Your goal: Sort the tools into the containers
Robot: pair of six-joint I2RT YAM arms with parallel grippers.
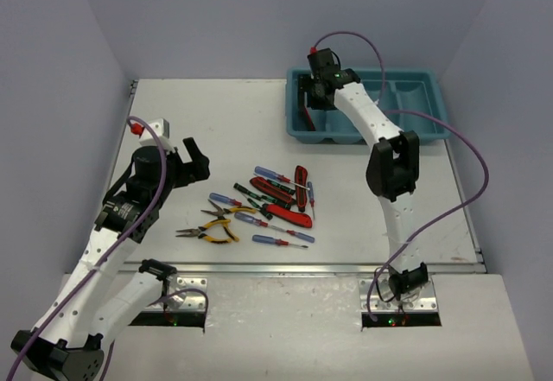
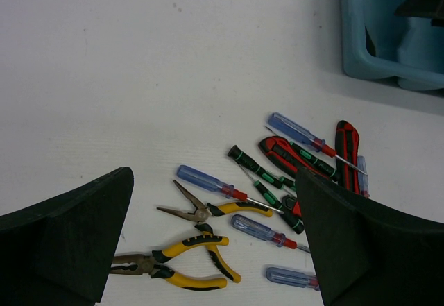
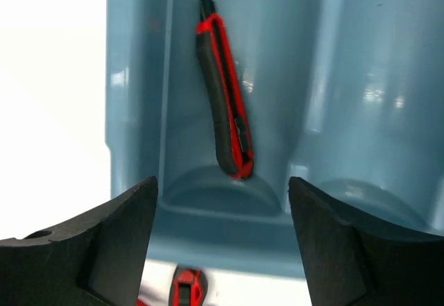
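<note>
- The right gripper (image 3: 222, 181) hangs over the 9 o'clock end of the teal tray (image 1: 428, 96). Its fingers are spread apart with nothing clamped between them — released.
- Below it a red-and-black knife (image 3: 225, 98) lies flat in the tray's end compartment, the one along the outer wall at 9 o'clock in the top view. It runs lengthwise: in the right wrist view its tip points to 12 o'clock and its butt lies by the rounded end wall at 6 o'clock. It touches neither finger.
- Seen from above, the tray sits at about 1 o'clock on the white table (image 1: 216, 113).
- The left gripper (image 2: 213, 181) hovers above the table at 9 o'clock of the loose tools, its fingers wide apart and holding nothing.
- The loose tools lie in a heap near the middle of the table, a little toward 6 o'clock, well apart from the tray:
  - Two yellow pliers (image 2: 201, 240) lie with their handles overlapping at the heap's 8 o'clock edge.
  - Blue screwdrivers (image 2: 201, 179) with red necks are scattered through the heap, one of them alone at the 6 o'clock edge.
  - Black-and-green screwdrivers (image 2: 253, 166) cross one another in the middle.
  - More loose knives (image 1: 301, 182), red and black like the one in the tray, lie toward 3 o'clock. One of them runs 12 to 6 — the others slant.
- Any print on the handles or the tray is too small to read in these views.
</note>
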